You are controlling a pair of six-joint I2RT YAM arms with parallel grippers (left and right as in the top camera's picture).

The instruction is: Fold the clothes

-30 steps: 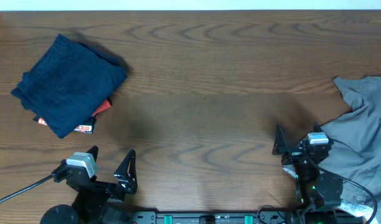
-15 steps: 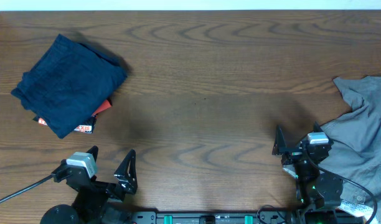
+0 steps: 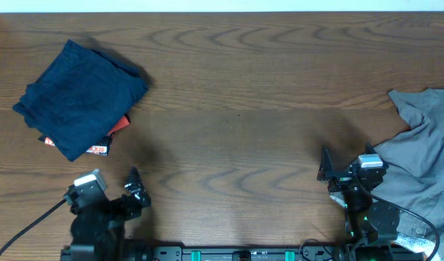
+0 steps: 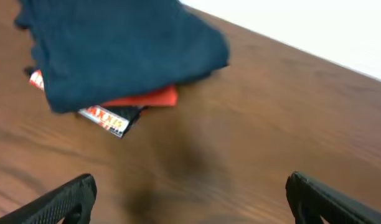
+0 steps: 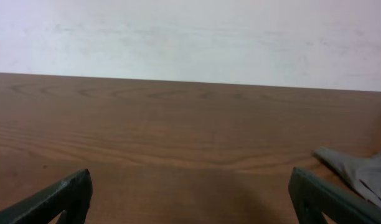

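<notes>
Left wrist view sat closest to the work: the left gripper (image 4: 190,180) showed its two black fingers (image 4: 69,196) at the bottom corners of the frame, jaws wide apart with only bare brown wood-grain tabletop (image 4: 271,124) between them. Just beyond lay the dark navy blue folded cloth garment (image 4: 122,50), blurred, resting on a bright red flat piece (image 4: 147,98) and a small red-and-white printed label (image 4: 109,119) that poked out from its near edge. The right gripper (image 5: 189,177) was likewise spread, jaws apart over bare wood, and a pointed corner of the grey crumpled cloth garment (image 5: 358,169) reached into the right side of that view, close to the right finger but not between the two. From overhead, both arms sat at the near edge of the tabletop, the left one with a black cable (image 3: 26,221) trailing off to the left. The grey garment (image 3: 425,159) lay in a loose, unfolded heap at the right edge, running out of frame and lying against the right arm's outer side. The navy garment (image 3: 80,98) lay well apart from it, far to the left, as a neat tilted rectangle with the label (image 3: 97,150) at its near corner. Past the far edge ran a white strip of wall (image 3: 222,5).
</notes>
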